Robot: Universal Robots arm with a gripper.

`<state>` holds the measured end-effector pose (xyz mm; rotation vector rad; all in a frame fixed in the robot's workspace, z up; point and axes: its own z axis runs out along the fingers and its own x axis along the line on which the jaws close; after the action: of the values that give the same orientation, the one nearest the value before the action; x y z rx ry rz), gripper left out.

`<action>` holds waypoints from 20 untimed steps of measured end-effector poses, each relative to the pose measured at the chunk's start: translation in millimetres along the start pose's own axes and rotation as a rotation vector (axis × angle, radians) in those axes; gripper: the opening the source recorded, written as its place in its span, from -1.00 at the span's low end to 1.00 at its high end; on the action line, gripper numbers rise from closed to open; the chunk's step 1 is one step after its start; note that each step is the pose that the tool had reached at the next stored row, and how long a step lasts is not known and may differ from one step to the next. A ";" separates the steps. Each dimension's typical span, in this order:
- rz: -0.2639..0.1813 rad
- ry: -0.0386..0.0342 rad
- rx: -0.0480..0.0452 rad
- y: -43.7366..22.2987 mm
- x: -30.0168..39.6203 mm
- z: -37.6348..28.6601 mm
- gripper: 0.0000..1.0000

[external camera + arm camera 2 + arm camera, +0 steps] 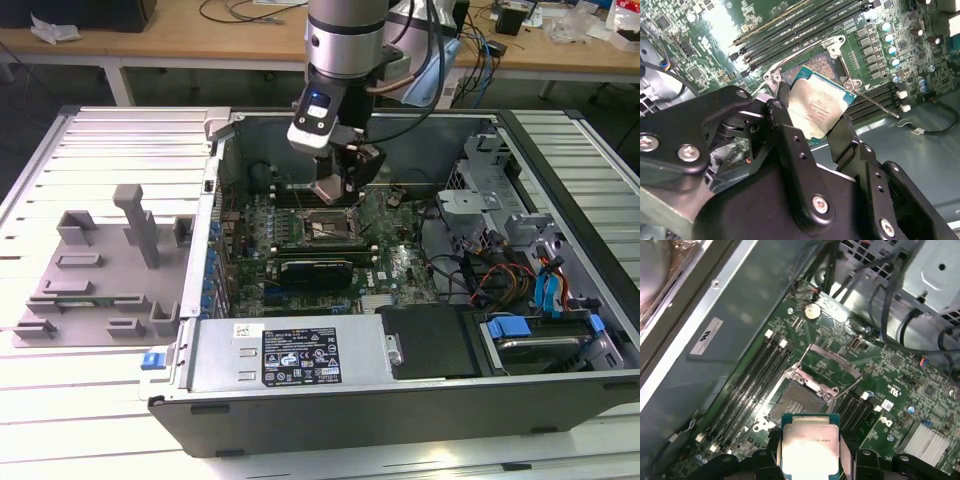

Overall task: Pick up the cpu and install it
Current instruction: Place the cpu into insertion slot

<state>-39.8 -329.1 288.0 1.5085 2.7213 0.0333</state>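
Second wrist view: the gripper (812, 114) is clamped on the cpu (816, 106), with a black finger (787, 135) on each of two opposite edges and the chip's silver top facing the camera. Just beyond the chip lies the socket (822, 65), its frame lifted open, and memory slots (800, 25) run past that. In the first wrist view the cpu (810, 447) is over the socket's (796, 402) near edge, not seated in it. In the exterior view the arm (345, 40) hangs vertical over the open case (300, 400), with the gripper (335, 190) pointing straight down just above the socket (325, 228) on the motherboard (400, 265). A grey tray (100, 280) sits on the table (100, 400) at the exterior view's left.
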 end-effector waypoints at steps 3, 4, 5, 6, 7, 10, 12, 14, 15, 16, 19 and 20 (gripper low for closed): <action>0.057 -0.0019 0.0009 0.0 0.0 0.1 0.09; 0.081 -0.0027 0.0013 0.0 0.0 0.1 0.09; 0.094 -0.0031 0.0015 0.0 0.0 0.2 0.09; 0.106 -0.0035 0.0017 0.0 0.0 0.2 0.09; 0.145 -0.0048 0.0023 0.0 0.0 0.3 0.09; 0.236 -0.0078 0.0038 0.0 0.0 0.6 0.09; 0.302 -0.0101 0.0048 0.0 0.0 0.8 0.09; 0.370 -0.0123 0.0059 0.0 0.0 1.2 0.09; 0.385 -0.0129 0.0062 0.0 0.0 1.3 0.09; 0.434 -0.0145 0.0071 0.0 0.0 1.6 0.09; 0.484 -0.0161 0.0078 -0.1 0.0 1.9 0.09; 0.484 -0.0161 0.0077 -0.1 0.0 2.0 0.09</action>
<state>-39.8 -329.1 286.0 2.1137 2.2775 0.0210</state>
